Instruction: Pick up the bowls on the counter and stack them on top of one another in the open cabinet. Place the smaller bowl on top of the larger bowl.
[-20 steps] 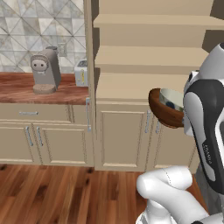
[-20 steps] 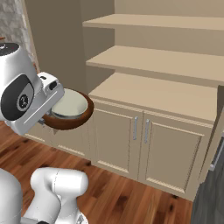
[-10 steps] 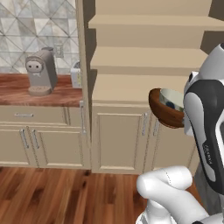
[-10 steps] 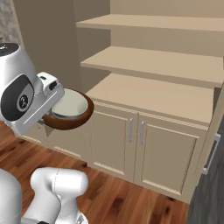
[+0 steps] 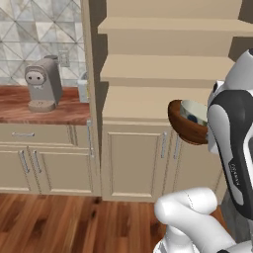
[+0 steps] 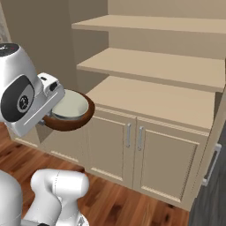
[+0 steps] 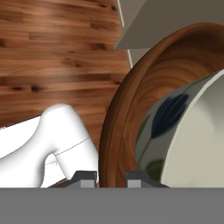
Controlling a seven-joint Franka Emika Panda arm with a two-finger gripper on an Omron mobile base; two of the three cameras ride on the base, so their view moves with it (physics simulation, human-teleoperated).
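A brown bowl (image 6: pixel 70 122) is held up in the air at the end of the white arm (image 6: pixel 26 103), in front of the tan cabinet (image 6: pixel 145 106). A pale bowl (image 6: pixel 70 106) is nested inside it. The grip itself is hidden behind the arm's hand. The bowls are level with the lowest shelf (image 6: pixel 154 99), just off its front left corner. Two closed doors with metal bar handles (image 6: pixel 134 137) are seen below, above a wooden floor (image 6: pixel 119 203).

No legible text, labels, brands or numbers anywhere. Faint dark lettering runs down the white robot arm (image 5: pixel 236 168) beside the tall tan shelf cabinet (image 5: pixel 163 108); too small to read.
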